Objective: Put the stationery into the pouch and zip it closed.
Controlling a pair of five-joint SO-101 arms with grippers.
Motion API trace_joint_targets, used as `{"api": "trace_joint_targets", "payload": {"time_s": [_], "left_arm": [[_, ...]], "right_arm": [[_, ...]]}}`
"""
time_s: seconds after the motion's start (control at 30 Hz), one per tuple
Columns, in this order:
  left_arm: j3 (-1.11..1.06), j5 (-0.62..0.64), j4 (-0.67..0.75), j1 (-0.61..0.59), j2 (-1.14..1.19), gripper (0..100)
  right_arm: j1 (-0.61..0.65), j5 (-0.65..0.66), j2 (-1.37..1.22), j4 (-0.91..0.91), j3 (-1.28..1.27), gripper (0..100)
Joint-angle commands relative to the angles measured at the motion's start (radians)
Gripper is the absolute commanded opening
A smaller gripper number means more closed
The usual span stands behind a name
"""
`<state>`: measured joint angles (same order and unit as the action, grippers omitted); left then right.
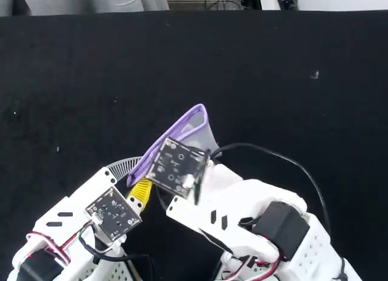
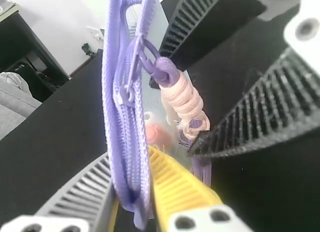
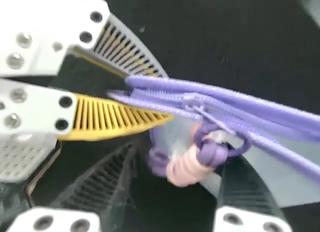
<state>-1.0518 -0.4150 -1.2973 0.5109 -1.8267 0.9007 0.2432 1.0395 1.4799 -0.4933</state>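
Obs., both arms at the pouch [image 1: 193, 126].

- Left gripper [image 2: 129, 157]: closed down on the end of the pouch. I see the purple zipper edge pinched between its grey finger [image 2: 80, 192] and its yellow finger [image 2: 175, 187]. The rest of the pouch stands up and away from these fingertips, lifted off the black table [image 1: 291, 81].
- Right gripper [image 3: 184, 157]: jaws parted, with one black finger [image 3: 100, 187] on each side of the pull charm [image 3: 182, 167]. The charm is a pink coiled cord on a purple loop, and it hangs between the fingertips. One tip sits right at the cord's free end. I cannot tell whether either finger presses on it.
- Zipper slider [image 2: 125, 94]: on the zip just beyond the left gripper's fingertips, with the charm hanging from it toward the right gripper. Past the slider, on the side away from the left gripper, the two purple tapes run apart and the clear mesh wall shows between them.
- Something pinkish shows blurred through the mesh near the yellow fingertip. I cannot identify it.
- The two grippers are close together, tips nearly meeting at the same end of the pouch.
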Motion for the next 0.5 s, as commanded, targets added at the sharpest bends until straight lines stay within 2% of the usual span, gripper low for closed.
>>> {"api": "trace_joint_targets", "payload": {"time_s": [0.0, 0.17, 0.33, 0.47], "left_arm": [[-0.025, 0.008, 0.000, -0.008, 0.005, 3], [-0.027, 0.008, 0.000, -0.008, 0.005, 3], [-0.028, 0.008, 0.000, -0.008, 0.005, 3], [-0.030, 0.008, -0.002, -0.015, 0.005, 3]], "right_arm": [[-0.009, 0.000, 0.004, -0.023, 0.033, 13.9], [-0.126, 0.000, 0.004, -0.018, 0.039, 0.9], [-0.172, -0.005, 0.004, -0.014, 0.047, 1.1], [-0.186, -0.002, 0.004, 0.068, 0.166, 1.1]]}}
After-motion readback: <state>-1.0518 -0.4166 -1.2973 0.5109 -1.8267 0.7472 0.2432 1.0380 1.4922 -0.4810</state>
